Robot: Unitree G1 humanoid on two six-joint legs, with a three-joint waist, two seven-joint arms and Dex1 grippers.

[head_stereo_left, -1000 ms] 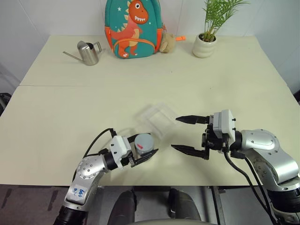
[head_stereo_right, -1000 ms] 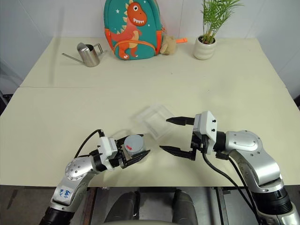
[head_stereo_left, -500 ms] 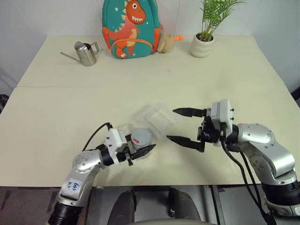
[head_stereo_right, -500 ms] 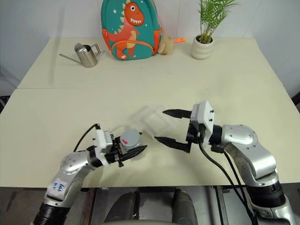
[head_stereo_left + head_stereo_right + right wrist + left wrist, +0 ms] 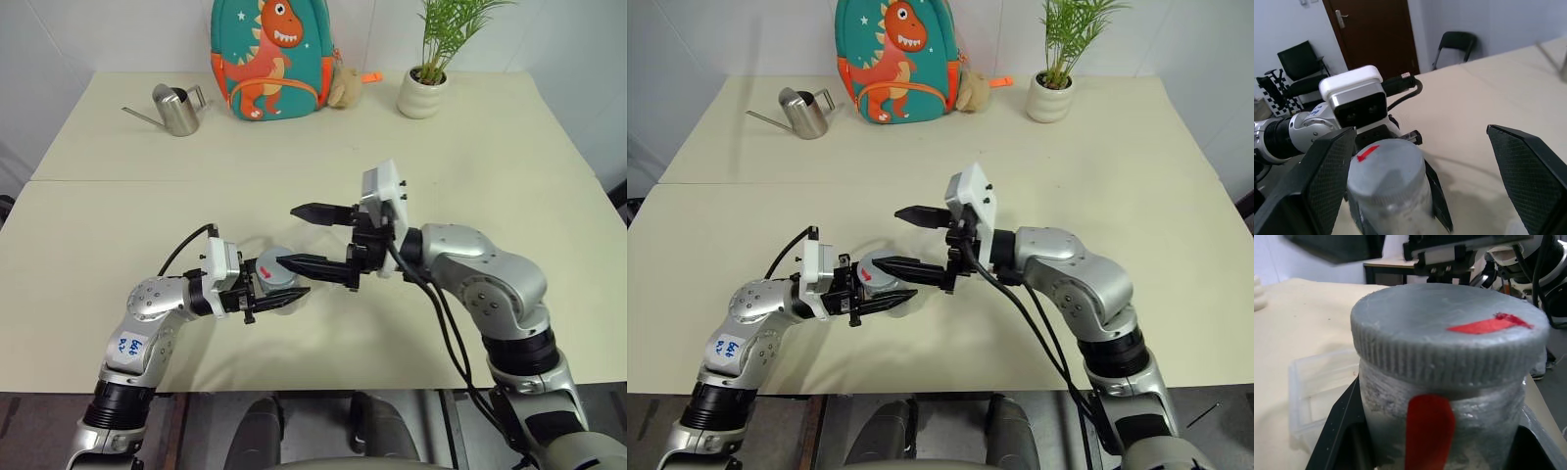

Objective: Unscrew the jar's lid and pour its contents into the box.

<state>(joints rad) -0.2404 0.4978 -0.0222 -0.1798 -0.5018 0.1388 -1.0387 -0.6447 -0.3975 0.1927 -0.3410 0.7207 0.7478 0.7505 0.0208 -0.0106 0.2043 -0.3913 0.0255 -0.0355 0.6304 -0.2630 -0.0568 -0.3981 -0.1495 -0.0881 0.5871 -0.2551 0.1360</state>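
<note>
**Jar held up, lid still on, right tool lined up for the cap**

The left tool (image 5: 277,297) is clamped on the body of the jar (image 5: 1442,431), holding it above the tabletop (image 5: 118,225) near the front edge. The lid (image 5: 1449,335) is fully seated, with a red strip on its top and another red mark down the jar's side. The right tool (image 5: 312,238) stands wide open and holds nothing; one finger lies above the lid and the other beside it, neither visibly touching.

The jar looks small, light and rigid, a clear plastic cylinder with a slightly cloudy wall. Smooth sides could slip under twisting, so the grip on the body wants to be firm and low, leaving the cap free. The lid's rim is ribbed, and that is the place to take hold: fingers on opposite sides of the ribbing, square to it. The contents cannot be made out through the wall; judged light and loose, they would spill if the jar tips once open.

The box (image 5: 1317,391) sits on the tabletop just behind the jar, thin and transparent, likely to skid if nudged.

The tabletop is pale, matt and level, made of two slabs with a seam across. At its far edge stand a steel watering can (image 5: 174,109), a dinosaur backpack (image 5: 272,57) and a potted plant (image 5: 431,69), well apart from the work. A dark door and chairs show in the room beyond.
</note>
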